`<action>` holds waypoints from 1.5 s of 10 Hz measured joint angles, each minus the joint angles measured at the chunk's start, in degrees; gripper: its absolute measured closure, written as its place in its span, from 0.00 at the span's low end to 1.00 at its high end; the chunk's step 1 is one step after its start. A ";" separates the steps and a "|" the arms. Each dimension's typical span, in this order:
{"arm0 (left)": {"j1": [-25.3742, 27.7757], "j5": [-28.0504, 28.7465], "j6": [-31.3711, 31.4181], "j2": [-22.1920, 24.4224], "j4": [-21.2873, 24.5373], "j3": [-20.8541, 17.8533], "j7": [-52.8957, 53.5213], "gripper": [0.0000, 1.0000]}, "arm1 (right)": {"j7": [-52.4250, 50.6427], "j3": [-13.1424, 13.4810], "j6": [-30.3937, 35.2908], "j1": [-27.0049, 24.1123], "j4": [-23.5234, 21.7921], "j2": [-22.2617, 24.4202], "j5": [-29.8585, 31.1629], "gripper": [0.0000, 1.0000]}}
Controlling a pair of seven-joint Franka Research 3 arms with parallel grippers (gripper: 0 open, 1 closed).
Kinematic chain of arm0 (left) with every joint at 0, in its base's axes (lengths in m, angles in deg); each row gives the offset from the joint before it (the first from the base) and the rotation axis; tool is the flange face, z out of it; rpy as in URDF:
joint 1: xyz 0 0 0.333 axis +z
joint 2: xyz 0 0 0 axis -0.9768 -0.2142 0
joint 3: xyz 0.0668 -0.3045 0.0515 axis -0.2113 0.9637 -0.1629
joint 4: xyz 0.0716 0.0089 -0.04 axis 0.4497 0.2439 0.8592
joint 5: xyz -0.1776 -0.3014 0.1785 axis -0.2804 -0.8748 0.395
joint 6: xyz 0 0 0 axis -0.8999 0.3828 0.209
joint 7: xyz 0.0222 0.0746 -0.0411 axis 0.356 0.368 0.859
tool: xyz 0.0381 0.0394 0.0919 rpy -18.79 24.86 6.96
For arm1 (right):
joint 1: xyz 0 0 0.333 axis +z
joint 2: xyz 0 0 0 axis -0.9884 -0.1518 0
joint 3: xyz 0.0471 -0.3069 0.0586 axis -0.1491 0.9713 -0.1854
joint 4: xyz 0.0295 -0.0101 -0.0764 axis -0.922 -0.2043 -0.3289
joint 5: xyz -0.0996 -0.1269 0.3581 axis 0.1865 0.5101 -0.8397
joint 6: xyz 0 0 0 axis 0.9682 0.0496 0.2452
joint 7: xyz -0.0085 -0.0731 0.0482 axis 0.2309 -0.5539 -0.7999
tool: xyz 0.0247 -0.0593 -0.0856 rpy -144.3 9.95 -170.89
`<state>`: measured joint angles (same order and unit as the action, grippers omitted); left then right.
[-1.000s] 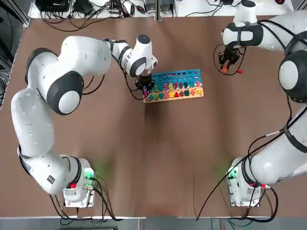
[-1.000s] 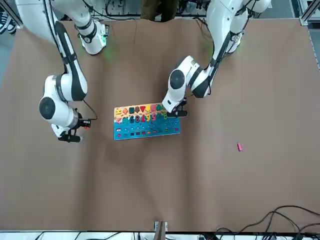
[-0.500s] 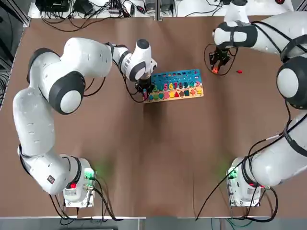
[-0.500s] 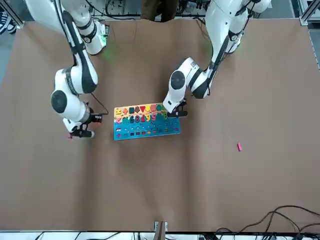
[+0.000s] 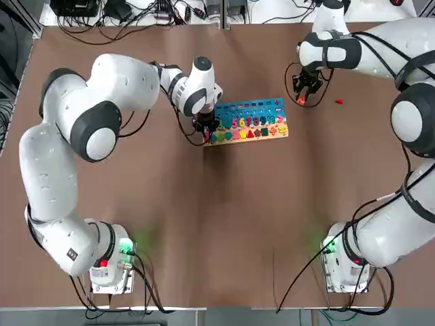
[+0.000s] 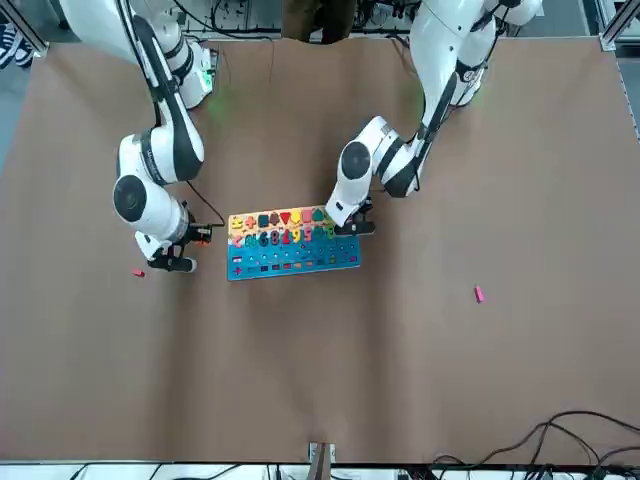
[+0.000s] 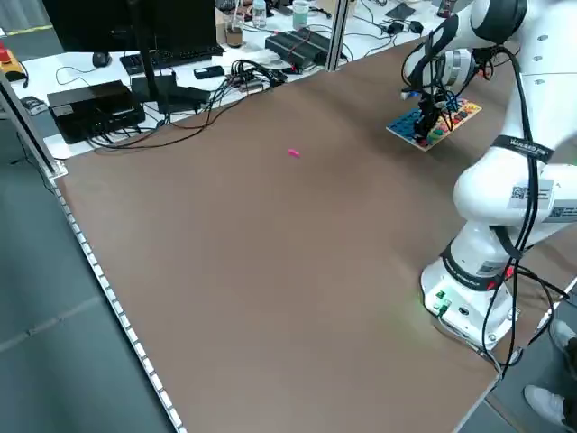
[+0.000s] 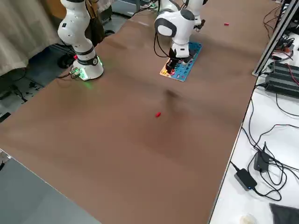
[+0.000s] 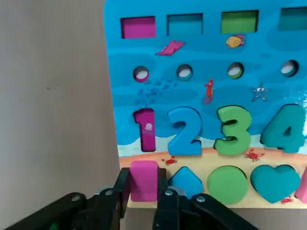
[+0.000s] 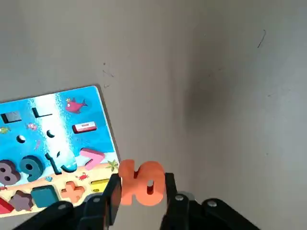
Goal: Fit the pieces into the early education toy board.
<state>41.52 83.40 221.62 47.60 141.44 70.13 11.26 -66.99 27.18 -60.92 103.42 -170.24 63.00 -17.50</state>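
Note:
The early education toy board lies at the table's far middle, with a blue upper part and a tan strip of coloured shapes. My left gripper stands at the board's left end, shut on a pink square piece at the tan strip's corner. My right gripper hovers just off the board's right end, shut on an orange "10" piece. A small red piece lies on the table to the right of that gripper. Another pink piece lies far off on my left side.
The brown table is bare between the board and the arms' bases. Cables and power supplies lie beyond the far edge. Most of the board's numeral slots are filled, but its rectangular slots are empty.
My right gripper has carried the orange piece leftward, from near the red piece to just off the board's right end. The left gripper has stayed at the board's left end.

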 joint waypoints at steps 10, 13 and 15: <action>-0.22 0.00 0.21 0.01 0.10 0.12 -2.02 0.74 | 5.62 -0.34 -1.04 6.43 1.49 -0.03 -5.28 0.59; -0.22 0.00 0.20 0.03 0.28 0.91 -3.33 0.74 | 5.65 -0.35 -2.22 8.05 1.62 -1.74 -5.29 0.59; -0.21 0.00 0.19 0.04 0.36 1.26 -3.66 0.74 | 5.48 -0.38 -6.83 10.62 1.70 -5.35 -5.29 0.59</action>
<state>41.30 83.40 221.82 47.63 141.79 71.39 7.60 -61.51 26.80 -67.76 114.03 -168.54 57.65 -22.78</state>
